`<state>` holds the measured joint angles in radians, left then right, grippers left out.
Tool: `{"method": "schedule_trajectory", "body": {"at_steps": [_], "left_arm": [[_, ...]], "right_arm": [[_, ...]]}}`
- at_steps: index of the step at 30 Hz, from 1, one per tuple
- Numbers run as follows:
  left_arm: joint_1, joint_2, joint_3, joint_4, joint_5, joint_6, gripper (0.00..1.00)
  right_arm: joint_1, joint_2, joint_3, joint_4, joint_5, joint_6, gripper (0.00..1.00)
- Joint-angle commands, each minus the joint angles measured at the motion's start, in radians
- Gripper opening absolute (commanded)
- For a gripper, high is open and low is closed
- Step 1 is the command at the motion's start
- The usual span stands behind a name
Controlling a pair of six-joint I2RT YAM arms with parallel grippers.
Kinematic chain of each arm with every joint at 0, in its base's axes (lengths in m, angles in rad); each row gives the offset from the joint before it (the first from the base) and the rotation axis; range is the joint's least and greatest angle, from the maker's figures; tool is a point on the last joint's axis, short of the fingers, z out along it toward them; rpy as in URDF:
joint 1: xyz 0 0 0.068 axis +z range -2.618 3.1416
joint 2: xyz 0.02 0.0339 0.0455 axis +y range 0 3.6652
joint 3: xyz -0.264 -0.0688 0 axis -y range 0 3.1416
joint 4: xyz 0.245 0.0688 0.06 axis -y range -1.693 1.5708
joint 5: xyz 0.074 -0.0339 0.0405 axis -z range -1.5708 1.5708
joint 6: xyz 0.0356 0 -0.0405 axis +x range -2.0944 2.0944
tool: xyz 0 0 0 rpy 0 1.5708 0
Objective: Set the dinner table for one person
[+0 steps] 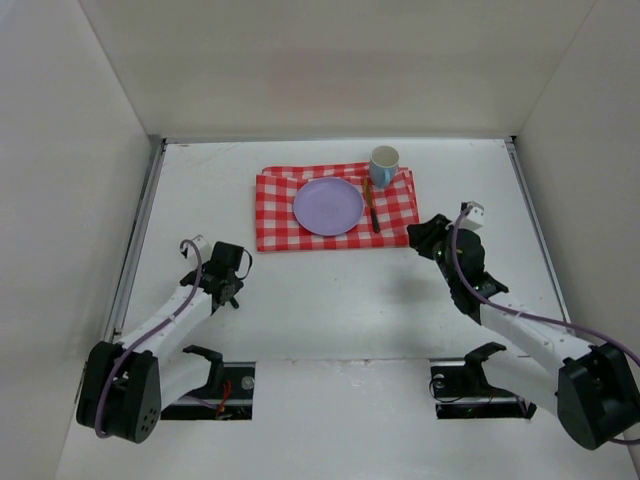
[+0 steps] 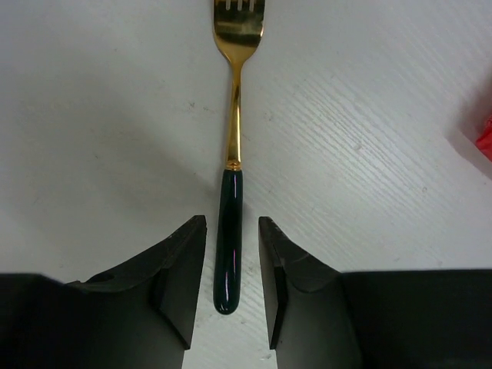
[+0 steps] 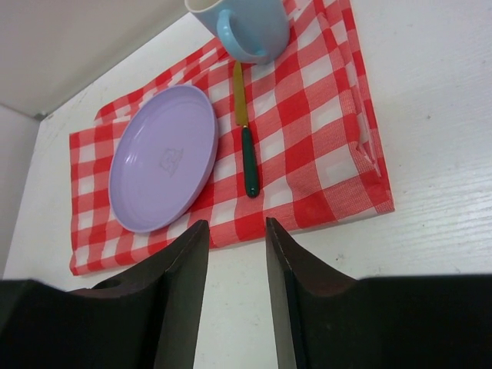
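Left wrist view: the left gripper [image 2: 231,227] is spread, one finger on each side of the dark green handle of the fork [image 2: 234,123], with a gap on both sides. The fork lies flat on the white dinner table [image 2: 100,115], gold tines pointing far, nearer than the cloth and to its left. The right gripper [image 3: 236,227] is also spread and holds nothing, just near of the red-and-white checked cloth [image 3: 323,131]. On the cloth lie a lilac plate [image 3: 161,157], a knife [image 3: 247,146] to its right, and a blue mug [image 3: 257,27] at the far edge. The plate's centre mark is too faint to read.
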<state>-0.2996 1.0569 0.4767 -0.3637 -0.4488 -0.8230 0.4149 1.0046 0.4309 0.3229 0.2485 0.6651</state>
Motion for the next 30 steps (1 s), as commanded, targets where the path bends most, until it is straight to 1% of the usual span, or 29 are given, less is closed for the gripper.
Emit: {"method": "schedule_trajectory", "body": {"at_steps": [1,5,9,12,14,17,20,23,26,28,30], "left_arm": [[0.02,0.015,-0.016,0.051,0.03,-0.024,0.3],[0.02,0.043,-0.038,0.08,0.042,-0.041,0.26],[0.04,0.069,-0.058,0.127,0.096,-0.044,0.15],[0.05,0.077,-0.075,0.154,0.113,-0.036,0.07],[0.057,0.052,-0.078,0.161,0.127,-0.018,0.03],[0.028,-0.049,-0.073,0.172,0.105,0.022,0.02],[-0.021,-0.092,0.006,0.154,0.082,0.077,0.01],[-0.121,-0.019,0.126,0.175,0.067,0.14,0.02],[-0.221,0.121,0.238,0.244,0.05,0.198,0.02],[-0.262,0.231,0.333,0.27,0.062,0.258,0.02],[-0.276,0.316,0.405,0.295,0.082,0.318,0.03]], "right_arm": [[0.014,-0.015,0.046,0.059,-0.014,-0.018,0.42],[0.018,-0.023,0.046,0.059,-0.009,-0.019,0.43],[0.018,-0.043,0.037,0.061,-0.006,-0.015,0.42],[0.018,-0.104,0.017,0.067,0.029,-0.016,0.42],[0.018,-0.144,-0.006,0.082,0.061,-0.018,0.42],[0.017,-0.19,-0.021,0.081,0.074,-0.012,0.43],[0.006,-0.193,-0.032,0.088,0.081,-0.004,0.45],[0.005,-0.16,-0.021,0.088,0.064,0.002,0.46],[0.009,-0.132,-0.018,0.099,0.08,0.001,0.46],[0.005,-0.121,-0.023,0.105,0.072,0.004,0.46],[0.008,-0.124,-0.02,0.1,0.063,0.004,0.46]]}}
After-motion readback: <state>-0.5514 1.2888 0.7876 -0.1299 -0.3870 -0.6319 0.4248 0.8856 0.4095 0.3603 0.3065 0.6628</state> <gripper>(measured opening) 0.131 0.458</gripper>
